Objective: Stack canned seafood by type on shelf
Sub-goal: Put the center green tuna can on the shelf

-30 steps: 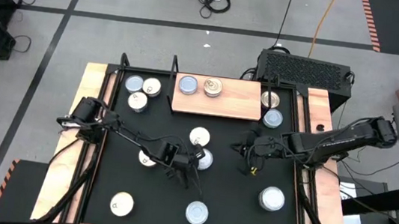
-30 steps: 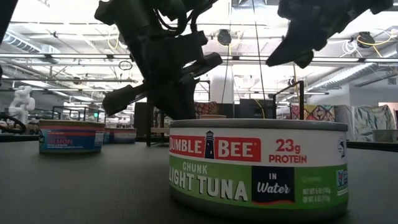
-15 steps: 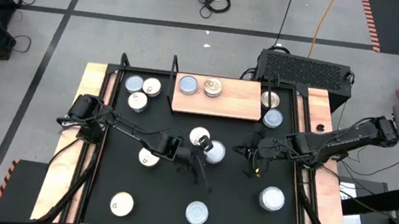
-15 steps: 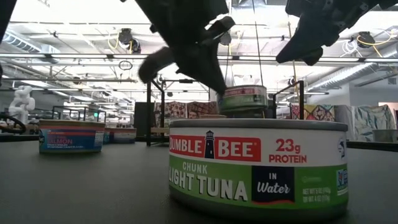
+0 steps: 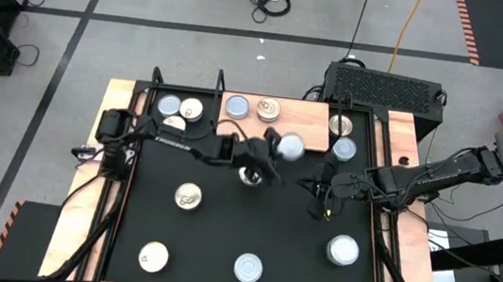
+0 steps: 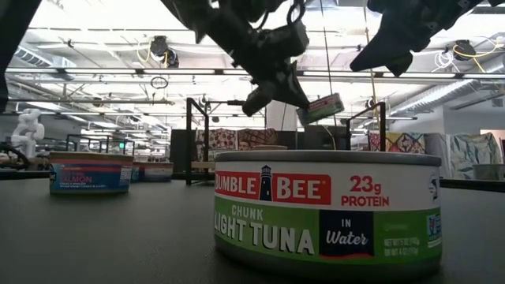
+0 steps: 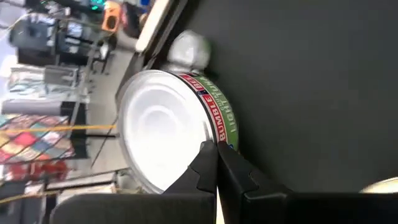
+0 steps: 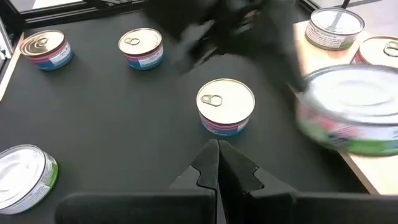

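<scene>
My left gripper (image 5: 274,149) reaches in from the table's left, shut on a green-label tuna can (image 5: 290,146). The can hangs tilted over the near right part of the wooden shelf (image 5: 316,120). Two cans (image 5: 237,107) (image 5: 268,111) stand on the shelf's far left part. A cream-topped can (image 5: 249,175) sits on the black table under the left arm. My right gripper (image 5: 325,204) hovers shut right of the table's middle, holding nothing. In the low view the held can (image 6: 321,108) hangs tilted below the left gripper. My left gripper pinches the tuna can at its rim (image 7: 210,138), where the flat silver face meets the green label. One finger (image 7: 200,167) lies on the face side, the other (image 7: 239,177) on the label side. It comes slanting down from the table's left. The can is lifted clear and tilted.
Loose cans stand on the table: three at the far left (image 5: 170,105), two at the far right (image 5: 344,149), several nearer (image 5: 188,196) (image 5: 153,257) (image 5: 247,268) (image 5: 343,250). A black ribbed box (image 5: 383,85) stands behind the table. A large tuna can (image 6: 327,209) fills the low view's foreground.
My left gripper has lifted the tuna can off the table's middle. It has swung up and toward the far edge, reaching the shelf's near right part. The gripper has turned and the can now hangs tilted. The cream-topped can stays in place.
</scene>
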Robot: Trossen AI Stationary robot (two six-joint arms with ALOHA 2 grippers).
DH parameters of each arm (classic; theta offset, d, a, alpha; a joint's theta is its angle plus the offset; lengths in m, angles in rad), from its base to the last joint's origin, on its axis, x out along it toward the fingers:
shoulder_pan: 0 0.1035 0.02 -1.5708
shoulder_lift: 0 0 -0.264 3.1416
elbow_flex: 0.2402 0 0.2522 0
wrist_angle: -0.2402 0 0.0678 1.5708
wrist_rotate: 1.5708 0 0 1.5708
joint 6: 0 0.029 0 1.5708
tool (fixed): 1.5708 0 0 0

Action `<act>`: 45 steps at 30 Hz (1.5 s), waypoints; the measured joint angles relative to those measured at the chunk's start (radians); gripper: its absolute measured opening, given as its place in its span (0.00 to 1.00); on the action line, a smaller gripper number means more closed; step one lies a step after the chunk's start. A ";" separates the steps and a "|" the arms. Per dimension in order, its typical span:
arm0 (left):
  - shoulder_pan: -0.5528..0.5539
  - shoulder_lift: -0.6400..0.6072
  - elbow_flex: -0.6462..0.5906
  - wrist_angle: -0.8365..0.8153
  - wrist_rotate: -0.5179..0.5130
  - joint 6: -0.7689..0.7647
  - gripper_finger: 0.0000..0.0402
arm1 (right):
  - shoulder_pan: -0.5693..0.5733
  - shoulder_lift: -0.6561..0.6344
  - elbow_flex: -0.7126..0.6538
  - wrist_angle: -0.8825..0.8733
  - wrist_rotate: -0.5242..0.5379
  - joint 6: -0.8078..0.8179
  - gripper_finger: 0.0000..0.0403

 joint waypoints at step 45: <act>0.309 0.397 0.458 -0.104 0.176 0.025 0.00 | -0.002 -0.009 0.000 -0.021 0.129 -0.004 0.00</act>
